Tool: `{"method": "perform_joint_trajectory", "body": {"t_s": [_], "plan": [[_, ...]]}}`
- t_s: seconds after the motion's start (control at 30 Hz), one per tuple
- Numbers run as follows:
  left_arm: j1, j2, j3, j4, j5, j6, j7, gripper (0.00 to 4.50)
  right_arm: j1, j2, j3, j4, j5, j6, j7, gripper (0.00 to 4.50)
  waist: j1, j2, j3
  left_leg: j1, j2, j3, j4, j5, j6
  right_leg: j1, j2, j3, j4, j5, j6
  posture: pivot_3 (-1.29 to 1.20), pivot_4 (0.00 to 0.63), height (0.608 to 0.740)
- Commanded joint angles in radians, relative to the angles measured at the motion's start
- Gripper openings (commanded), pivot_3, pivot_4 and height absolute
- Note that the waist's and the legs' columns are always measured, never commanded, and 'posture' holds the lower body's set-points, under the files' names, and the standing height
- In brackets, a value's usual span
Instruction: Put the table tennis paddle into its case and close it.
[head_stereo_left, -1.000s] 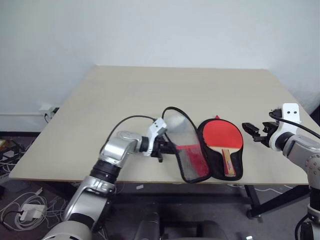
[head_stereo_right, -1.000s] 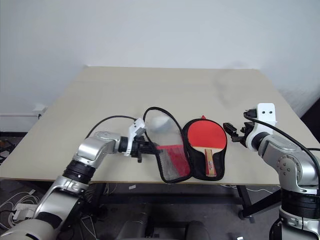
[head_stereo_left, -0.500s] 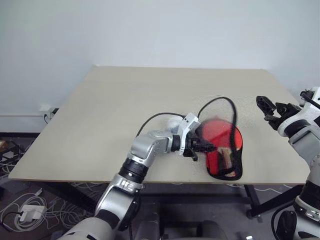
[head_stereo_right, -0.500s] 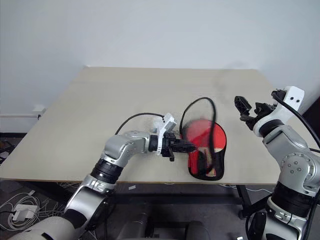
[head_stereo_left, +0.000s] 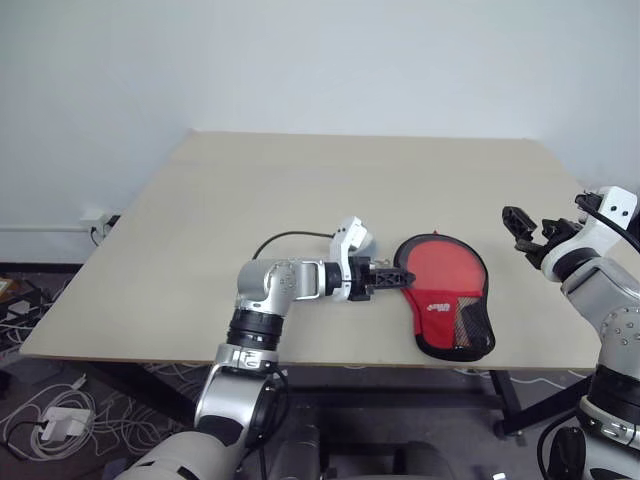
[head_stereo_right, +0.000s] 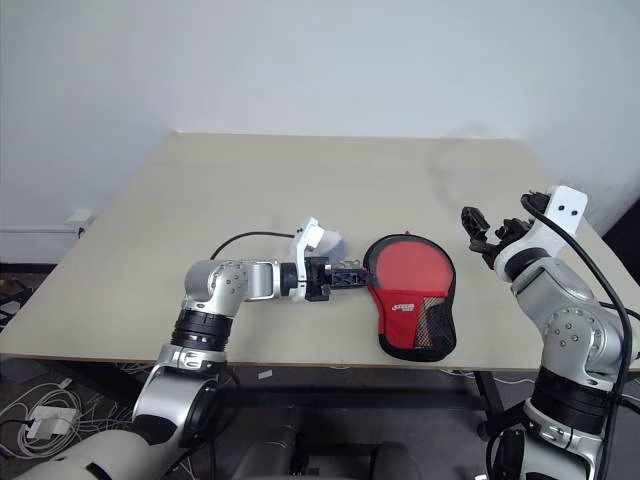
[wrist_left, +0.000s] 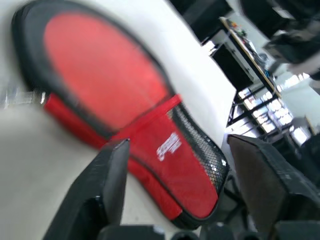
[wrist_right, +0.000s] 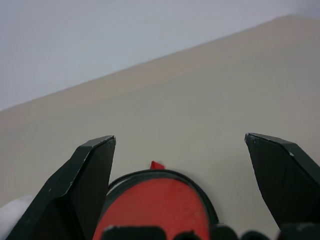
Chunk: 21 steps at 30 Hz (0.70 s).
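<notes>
Paddle-shaped red fabric case (head_stereo_left: 443, 299), black-edged with mesh pocket, lying flat at lower right of centre on tan table (head_stereo_left: 300, 190); flap folded shut since earlier, hiding paddle. Left gripper (head_stereo_left: 392, 280) now parted, empty, beside case edge. Right gripper (head_stereo_left: 522, 224) wide open, empty.

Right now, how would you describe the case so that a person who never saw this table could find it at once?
Look at the beige table and go to its near edge, toward the right. The case lies flat there, between the left gripper and the right gripper. It is paddle-shaped red fabric with black edging, a small white logo and a black mesh pocket at its narrow end.
</notes>
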Motion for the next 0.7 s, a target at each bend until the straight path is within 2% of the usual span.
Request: {"method": "perform_joint_trajectory", "body": {"t_s": [0.03,0.3,0.53,0.7], "plan": [[-0.076,-0.069,0.069,0.072,-0.030,0.064,0.089,3.25,-0.022,-0.011,0.010,-0.003,-0.030,-0.032,0.001,4.50,0.000,0.000,0.000,0.000,0.000,0.000,0.000,0.000,0.000,0.000,0.000,0.000,0.000,0.000,0.000,0.00,0.000,0.715],[-0.167,-0.161,0.204,0.322,-0.029,0.080,0.251,3.25,-0.014,-0.015,0.008,-0.019,-0.044,-0.026,0.000,4.50,-0.007,0.000,0.000,0.001,0.000,-0.001,-0.001,0.000,0.000,-0.001,0.001,0.000,0.000,0.000,0.000,0.00,0.000,0.715],[-0.199,-0.132,0.300,0.379,-0.058,0.117,0.323,3.25,0.017,-0.008,-0.012,-0.046,-0.037,-0.020,-0.012,4.50,-0.005,-0.001,0.000,0.000,0.000,-0.001,-0.001,0.000,0.000,-0.001,0.000,0.000,0.000,0.000,0.000,0.00,0.000,0.715],[-0.200,-0.153,0.327,0.414,-0.058,0.098,0.364,3.25,0.020,-0.006,-0.010,-0.050,-0.038,-0.024,-0.020,4.50,-0.005,0.000,0.000,0.000,0.000,-0.001,-0.001,0.000,0.000,-0.001,0.000,0.000,0.000,0.000,-0.001,0.00,0.000,0.715]]}}
